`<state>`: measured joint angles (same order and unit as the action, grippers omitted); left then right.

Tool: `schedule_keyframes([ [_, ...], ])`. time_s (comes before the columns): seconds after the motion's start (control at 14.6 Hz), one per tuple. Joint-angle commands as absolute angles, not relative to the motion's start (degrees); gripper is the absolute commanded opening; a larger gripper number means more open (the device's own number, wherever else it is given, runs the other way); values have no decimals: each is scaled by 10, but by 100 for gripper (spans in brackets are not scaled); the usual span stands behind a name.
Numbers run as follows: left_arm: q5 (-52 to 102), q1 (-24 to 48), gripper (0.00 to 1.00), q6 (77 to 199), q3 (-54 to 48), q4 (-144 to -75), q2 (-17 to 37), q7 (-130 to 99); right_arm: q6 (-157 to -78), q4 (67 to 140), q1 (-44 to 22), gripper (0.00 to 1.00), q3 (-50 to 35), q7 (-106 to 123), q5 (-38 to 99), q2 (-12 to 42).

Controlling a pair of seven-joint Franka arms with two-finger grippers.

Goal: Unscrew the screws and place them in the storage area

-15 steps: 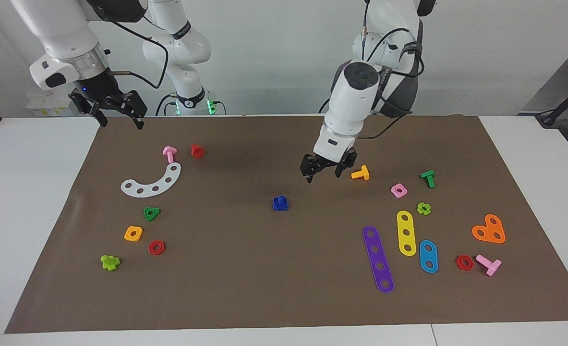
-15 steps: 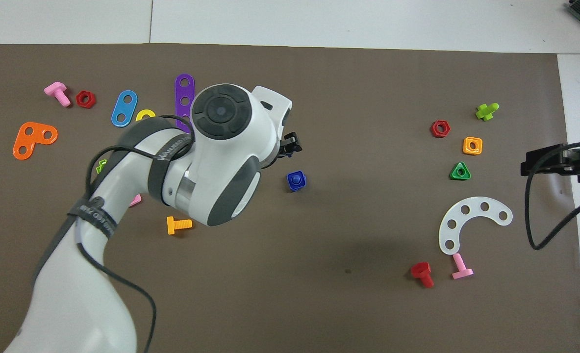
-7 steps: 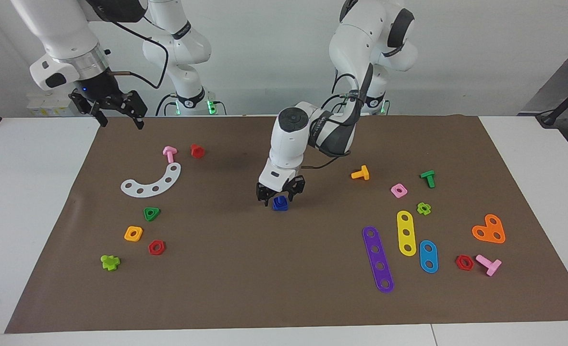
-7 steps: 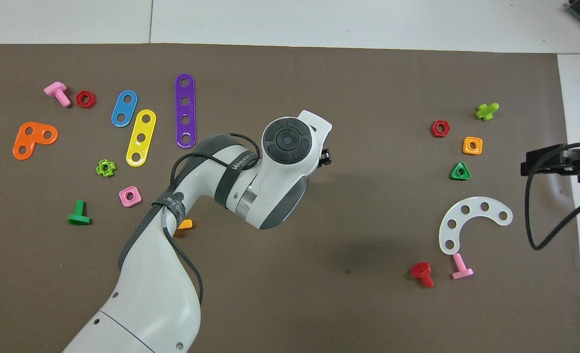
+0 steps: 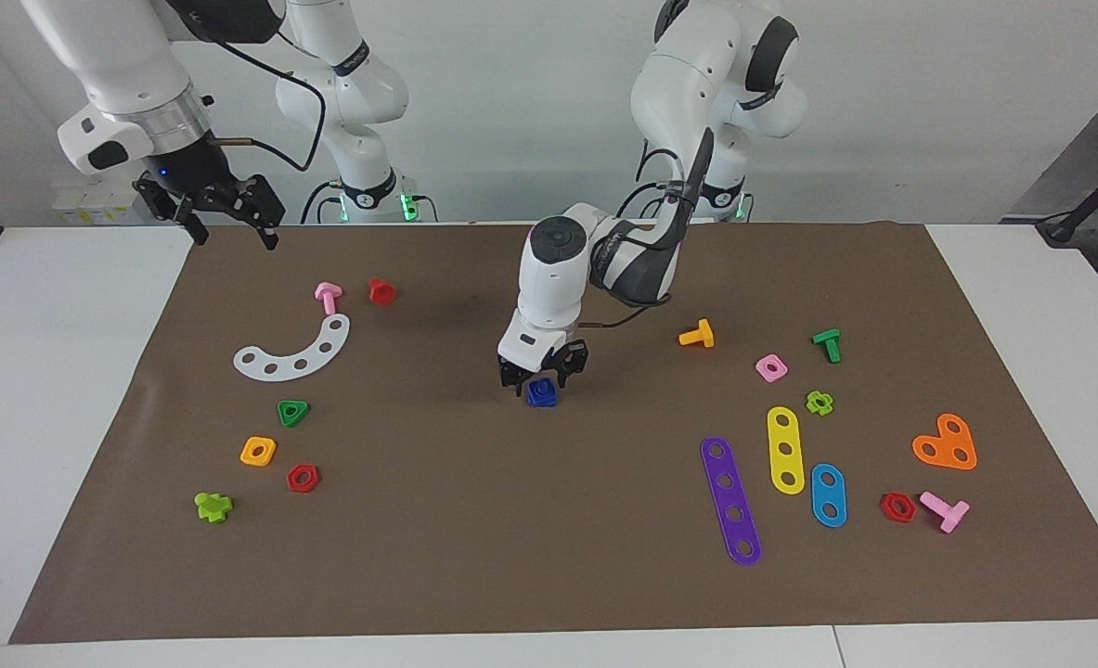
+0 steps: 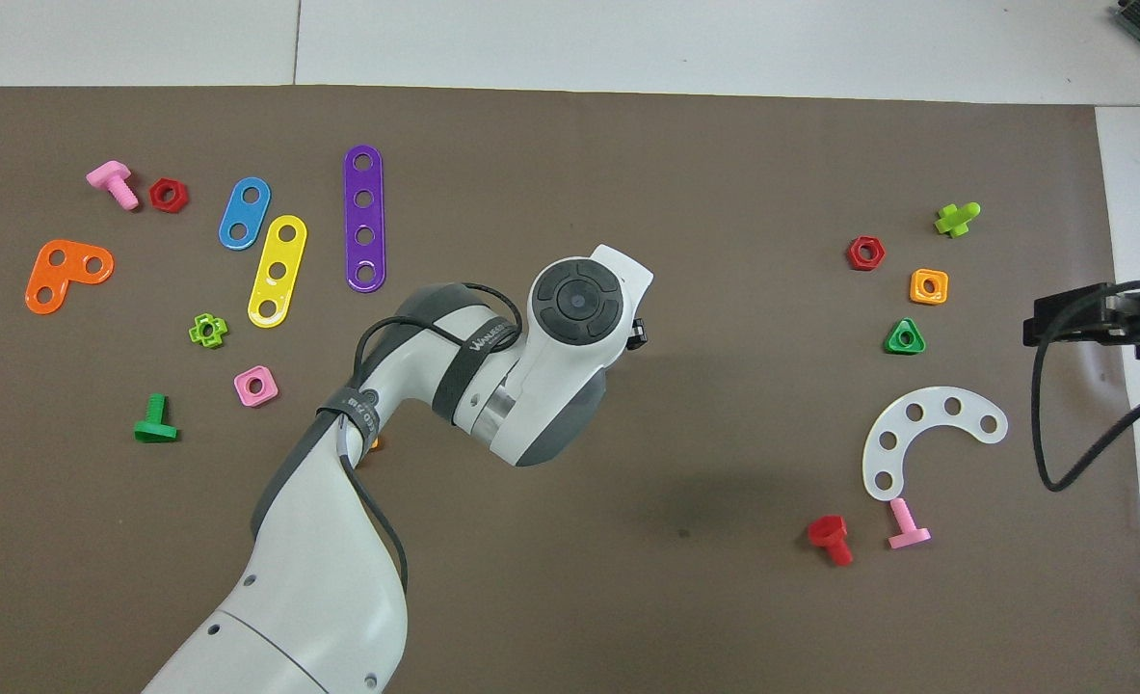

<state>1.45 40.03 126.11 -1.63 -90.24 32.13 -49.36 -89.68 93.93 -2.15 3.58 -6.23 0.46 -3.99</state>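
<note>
The dark-blue screw stands at the middle of the brown mat, its shaft up, with a blue square part at its base. My left gripper is low over it, open, with one finger on each side of it. In the overhead view the left arm's wrist hides the screw. My right gripper waits open, up over the middle of the mat's edge at the right arm's end; it also shows in the overhead view. Loose nuts and bolts lie grouped on the mat toward both ends.
Toward the right arm's end lie a white curved strip, a pink bolt, a red bolt, a green nut and an orange nut. Toward the left arm's end lie an orange bolt, a purple strip and a yellow strip.
My left gripper has swung from beside the orange bolt to the blue screw and come down around it. The right arm has not moved.
</note>
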Motion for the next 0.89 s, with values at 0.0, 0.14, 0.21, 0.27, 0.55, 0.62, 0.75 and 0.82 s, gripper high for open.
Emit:
schedule_keyframes([
  [0.0,4,412,63,1277,-7,-917,314,-496,-911,959,-14,100,33,-40,1,-55],
  [0.14,4,411,60,1284,-7,-918,316,-496,-911,959,-14,100,33,-40,1,-55],
  [0.21,-1,411,59,1285,-7,-918,322,-496,-911,959,-14,100,33,-40,1,-55],
  [0.27,-7,411,59,1286,-8,-918,325,-496,-911,959,-14,100,33,-40,1,-56],
  [0.55,-11,409,49,1284,-8,-916,325,-494,-911,959,-14,100,33,-40,1,-56],
  [0.62,-12,406,42,1284,-8,-914,326,-493,-911,959,-14,100,33,-40,1,-56],
  [0.75,-12,403,31,1282,-8,-911,326,-490,-911,961,-13,100,33,-40,1,-56],
  [0.82,-13,403,27,1280,-8,-909,326,-489,-911,963,-13,100,33,-40,1,-57],
])
